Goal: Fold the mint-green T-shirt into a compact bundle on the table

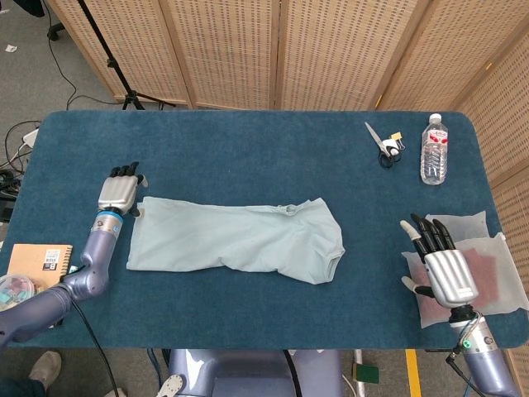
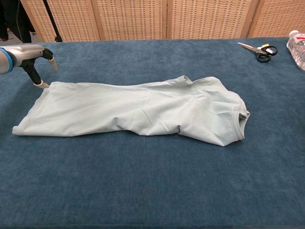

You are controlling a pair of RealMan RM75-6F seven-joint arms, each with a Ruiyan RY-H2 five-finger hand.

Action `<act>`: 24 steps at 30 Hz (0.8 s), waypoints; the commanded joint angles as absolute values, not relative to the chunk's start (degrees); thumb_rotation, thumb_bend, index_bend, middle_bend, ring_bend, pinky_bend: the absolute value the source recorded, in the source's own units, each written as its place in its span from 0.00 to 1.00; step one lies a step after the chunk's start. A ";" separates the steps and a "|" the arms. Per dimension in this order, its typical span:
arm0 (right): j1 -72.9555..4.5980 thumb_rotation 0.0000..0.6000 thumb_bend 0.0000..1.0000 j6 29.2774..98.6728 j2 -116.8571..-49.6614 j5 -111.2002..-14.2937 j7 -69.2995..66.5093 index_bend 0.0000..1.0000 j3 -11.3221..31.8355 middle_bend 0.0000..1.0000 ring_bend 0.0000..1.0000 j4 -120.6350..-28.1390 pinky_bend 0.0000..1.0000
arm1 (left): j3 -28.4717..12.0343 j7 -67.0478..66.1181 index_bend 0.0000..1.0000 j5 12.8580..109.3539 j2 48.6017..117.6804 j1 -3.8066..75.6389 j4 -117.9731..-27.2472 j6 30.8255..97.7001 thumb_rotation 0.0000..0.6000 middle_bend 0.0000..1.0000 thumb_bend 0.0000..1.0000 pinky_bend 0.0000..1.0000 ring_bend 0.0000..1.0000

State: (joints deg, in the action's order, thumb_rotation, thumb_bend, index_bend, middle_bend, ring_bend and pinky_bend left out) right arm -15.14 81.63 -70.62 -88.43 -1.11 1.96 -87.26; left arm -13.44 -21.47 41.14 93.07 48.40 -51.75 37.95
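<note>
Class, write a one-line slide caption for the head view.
Mint-green T-shirt lies lengthwise-folded on blue table; left hand at its hem corner, right hand apart.

The tabletop (image 1: 248,149) is covered in deep teal-blue fabric, and the T-shirt (image 1: 240,240) at its centre is plain pale mint green with no print. At 2 o'clock lie scissors (image 1: 385,145) with black handles and silver blades, beside a clear bottle (image 1: 435,150) carrying a white-and-red label; at 4 o'clock a translucent white pouch (image 1: 488,269) shows a dark reddish patch, and at 8 o'clock sits a tan notebook (image 1: 37,263). The left hand (image 1: 121,192) and right hand (image 1: 438,260) are silver-grey with black fingers (image 1: 426,236) tipped in white, and the screen (image 1: 331,50) at 12 o'clock is beige woven cane in light wood frames.
</note>
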 commanded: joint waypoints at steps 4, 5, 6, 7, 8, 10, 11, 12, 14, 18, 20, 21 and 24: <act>-15.04 1.00 0.00 81.26 -70.75 -88.19 -0.97 0.00 2.27 0.00 0.00 -87.07 0.00 | -12.87 -21.63 0.36 41.51 96.04 49.98 -47.26 35.45 1.00 0.00 0.24 0.00 0.00; -15.01 1.00 0.00 81.18 -70.74 -88.10 -1.04 0.00 2.35 0.00 0.00 -87.06 0.00 | -12.80 -21.62 0.36 41.56 96.33 50.06 -46.83 35.23 1.00 0.00 0.24 0.00 0.00; -15.01 1.00 0.00 81.09 -70.72 -88.02 -1.09 0.00 2.43 0.00 0.00 -87.05 0.00 | -12.70 -21.62 0.36 41.58 96.60 50.13 -46.39 34.94 1.00 0.00 0.24 0.00 0.00; -15.01 1.00 0.00 81.01 -70.72 -88.01 -1.10 0.00 2.48 0.00 0.00 -87.01 0.00 | -12.60 -21.63 0.37 41.56 96.83 50.16 -45.99 34.64 1.00 0.00 0.24 0.00 0.00; -15.00 1.00 0.00 80.95 -70.73 -88.04 -1.11 0.00 2.52 0.00 0.00 -86.99 0.00 | -12.54 -21.61 0.37 41.51 96.98 50.18 -45.68 34.35 1.00 0.00 0.24 0.00 0.00; -14.99 1.00 0.00 80.85 -70.74 -88.12 -1.21 0.00 2.56 0.00 0.00 -86.96 0.00 | -12.43 -21.51 0.39 41.44 97.18 50.16 -45.27 33.80 1.00 0.00 0.24 0.00 0.00; -15.00 1.00 0.00 80.72 -70.76 -88.16 -1.38 0.00 2.58 0.00 0.00 -86.97 0.00 | -12.25 -21.14 0.40 41.58 97.35 49.86 -45.28 33.54 1.00 0.00 0.24 0.00 0.00; -14.98 1.00 0.00 80.68 -70.73 -88.18 -1.48 0.00 2.61 0.00 0.00 -86.96 0.00 | -12.33 -20.57 0.41 41.88 97.44 49.71 -45.29 33.57 1.00 0.00 0.24 0.00 0.00; -14.93 1.00 0.00 80.64 -70.70 -88.25 -1.58 0.00 2.66 0.00 0.00 -86.95 0.00 | -12.42 -19.38 0.44 42.51 97.54 49.38 -45.22 33.31 1.00 0.00 0.24 0.00 0.00; -14.88 1.00 0.00 80.43 -70.66 -88.32 -1.71 0.00 2.69 0.00 0.00 -87.00 0.00 | -12.25 -18.16 0.51 43.86 97.80 48.99 -44.91 33.47 1.00 0.00 0.24 0.00 0.00; -14.88 1.00 0.00 80.27 -70.66 -88.32 -1.72 0.00 2.70 0.00 0.00 -87.01 0.00 | -12.15 -17.82 0.53 44.33 97.92 48.81 -44.77 33.57 1.00 0.00 0.24 0.00 0.00; -14.88 1.00 0.00 80.19 -70.65 -88.33 -1.77 0.00 2.71 0.00 0.00 -87.01 0.00 | -12.10 -17.68 0.53 44.50 97.96 48.72 -44.70 33.59 1.00 0.00 0.25 0.00 0.00; -14.84 1.00 0.00 80.15 -70.63 -88.41 -1.86 0.00 2.78 0.00 0.00 -87.04 0.00 | -12.12 -17.24 0.56 45.05 98.01 48.54 -44.61 33.77 1.00 0.00 0.25 0.00 0.00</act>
State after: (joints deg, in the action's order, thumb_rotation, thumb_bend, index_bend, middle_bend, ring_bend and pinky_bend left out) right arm -14.84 80.15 -70.63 -88.41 -1.87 2.78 -87.04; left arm -12.12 -17.30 44.98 97.99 48.58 -44.63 33.73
